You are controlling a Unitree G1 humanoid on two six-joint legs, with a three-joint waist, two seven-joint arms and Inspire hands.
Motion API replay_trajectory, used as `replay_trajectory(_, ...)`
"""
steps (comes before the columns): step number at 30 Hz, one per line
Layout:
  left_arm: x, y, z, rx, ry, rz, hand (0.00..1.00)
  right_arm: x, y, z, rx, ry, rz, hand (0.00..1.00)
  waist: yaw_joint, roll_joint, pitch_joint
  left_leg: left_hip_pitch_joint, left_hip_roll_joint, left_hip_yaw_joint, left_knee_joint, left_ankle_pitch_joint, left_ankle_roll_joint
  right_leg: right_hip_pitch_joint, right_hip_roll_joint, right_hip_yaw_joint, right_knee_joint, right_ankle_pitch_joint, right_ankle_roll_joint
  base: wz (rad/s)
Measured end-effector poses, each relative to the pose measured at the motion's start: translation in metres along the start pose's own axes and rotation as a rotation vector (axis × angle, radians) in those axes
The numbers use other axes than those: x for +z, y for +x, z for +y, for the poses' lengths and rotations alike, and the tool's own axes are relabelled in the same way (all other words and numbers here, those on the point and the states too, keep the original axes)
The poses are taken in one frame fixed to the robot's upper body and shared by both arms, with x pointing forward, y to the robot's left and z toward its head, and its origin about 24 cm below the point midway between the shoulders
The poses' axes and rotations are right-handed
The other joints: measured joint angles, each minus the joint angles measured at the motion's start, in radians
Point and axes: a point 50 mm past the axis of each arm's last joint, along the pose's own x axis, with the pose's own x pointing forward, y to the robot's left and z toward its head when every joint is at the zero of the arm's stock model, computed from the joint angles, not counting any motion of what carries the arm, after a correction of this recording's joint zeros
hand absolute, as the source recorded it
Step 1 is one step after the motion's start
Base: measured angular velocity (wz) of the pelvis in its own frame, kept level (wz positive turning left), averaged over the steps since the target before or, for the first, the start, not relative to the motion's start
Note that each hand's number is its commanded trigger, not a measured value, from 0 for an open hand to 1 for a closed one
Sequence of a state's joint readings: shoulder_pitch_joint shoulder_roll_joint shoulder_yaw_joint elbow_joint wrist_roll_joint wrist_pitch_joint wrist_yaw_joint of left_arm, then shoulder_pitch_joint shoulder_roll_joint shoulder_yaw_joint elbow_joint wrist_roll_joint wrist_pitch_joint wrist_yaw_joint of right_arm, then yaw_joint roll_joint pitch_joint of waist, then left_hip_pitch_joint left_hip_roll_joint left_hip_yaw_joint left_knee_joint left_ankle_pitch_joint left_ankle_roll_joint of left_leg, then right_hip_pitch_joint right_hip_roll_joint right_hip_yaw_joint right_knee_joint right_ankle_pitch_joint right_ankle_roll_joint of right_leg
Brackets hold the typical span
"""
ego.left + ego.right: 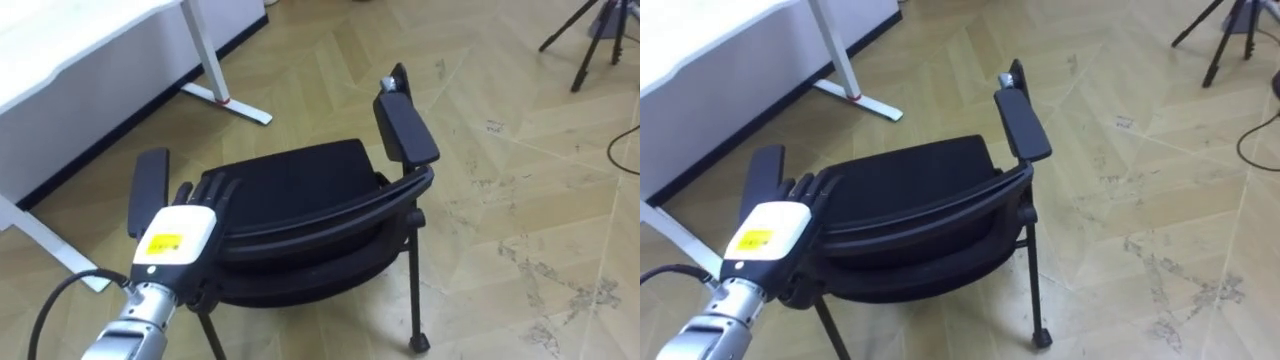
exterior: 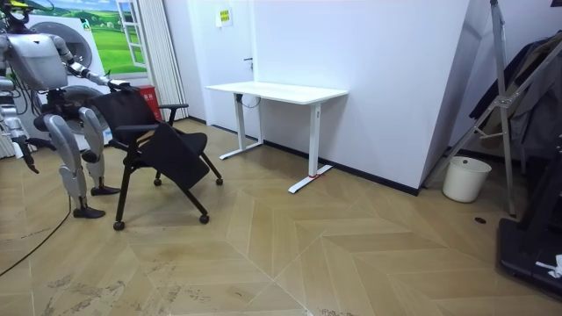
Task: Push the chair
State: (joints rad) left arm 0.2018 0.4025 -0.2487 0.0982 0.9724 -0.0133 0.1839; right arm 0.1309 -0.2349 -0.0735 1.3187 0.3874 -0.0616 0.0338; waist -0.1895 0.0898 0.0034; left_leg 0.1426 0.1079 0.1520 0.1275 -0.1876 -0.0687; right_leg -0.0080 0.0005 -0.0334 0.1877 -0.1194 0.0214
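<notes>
The black chair [image 1: 300, 185] stands on a wooden herringbone floor [image 1: 520, 190], just before the robot and near a white table [image 1: 90, 40] with a smooth flat top and slim metal legs. The chair has a curved plastic back rail, a matte padded seat, two flat oblong armrests, one at the right [image 1: 405, 130] and one at the left [image 1: 150, 190], and thin tube legs ending in small castors. The left hand [image 1: 175, 235] lies on the top of the backrest, its dark fingers stretched flat and gripping nothing. The right hand [image 2: 32, 165] seems to hang at the robot's side, too small to tell its fingers.
</notes>
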Motion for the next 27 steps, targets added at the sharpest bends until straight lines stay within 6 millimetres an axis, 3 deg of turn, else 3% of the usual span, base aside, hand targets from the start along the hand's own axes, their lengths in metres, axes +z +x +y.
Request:
replay_trajectory(8, 0.001, 0.003, -0.003, 0.025, -0.022, 0.018, 0.00, -0.003, -0.001, -0.005, -0.025, 0.032, 0.024, 0.00, -0.001, 0.002, -0.0010, 0.001, 0.001, 0.001, -0.012, -0.001, 0.000, -0.004, 0.002, 0.000, 0.002, 0.005, -0.003, 0.00)
replay_trajectory(14, 0.000, 0.002, -0.008, 0.048, -0.036, 0.029, 0.00, 0.011, 0.001, 0.000, -0.018, 0.023, -0.019, 0.00, 0.002, -0.008, -0.0005, 0.006, 0.000, 0.006, -0.010, -0.001, 0.000, -0.010, 0.001, 0.007, 0.020, 0.003, -0.008, -0.03)
replay_trajectory(18, -0.001, 0.005, -0.010, 0.056, -0.060, 0.051, 0.00, 0.020, 0.002, 0.006, -0.005, 0.025, -0.046, 0.00, 0.006, -0.021, 0.0004, 0.020, 0.000, 0.017, -0.006, 0.000, 0.000, -0.009, 0.004, 0.019, 0.019, -0.003, 0.002, -0.08)
replay_trajectory(19, -0.001, 0.006, -0.010, 0.057, -0.067, 0.055, 0.88, 0.020, 0.002, 0.007, -0.003, 0.026, -0.047, 0.00, 0.005, -0.024, -0.0007, 0.022, 0.000, 0.019, -0.006, 0.000, 0.000, -0.009, 0.004, 0.022, 0.019, -0.003, 0.002, -0.13)
replay_trajectory(20, -0.002, 0.006, -0.010, 0.059, -0.082, 0.064, 1.00, 0.021, 0.003, 0.008, 0.000, 0.022, -0.052, 0.00, 0.006, -0.026, -0.0003, 0.023, 0.000, 0.028, -0.005, 0.000, 0.000, -0.010, 0.005, 0.029, 0.019, -0.002, 0.003, -0.14)
replay_trajectory(27, -0.004, 0.009, -0.011, 0.056, -0.130, 0.087, 1.00, 0.018, 0.003, 0.008, -0.010, -0.005, -0.015, 0.00, 0.003, -0.027, -0.0006, 0.019, -0.002, 0.039, -0.010, -0.009, 0.001, -0.010, 0.013, 0.055, 0.020, 0.011, 0.004, -0.06)
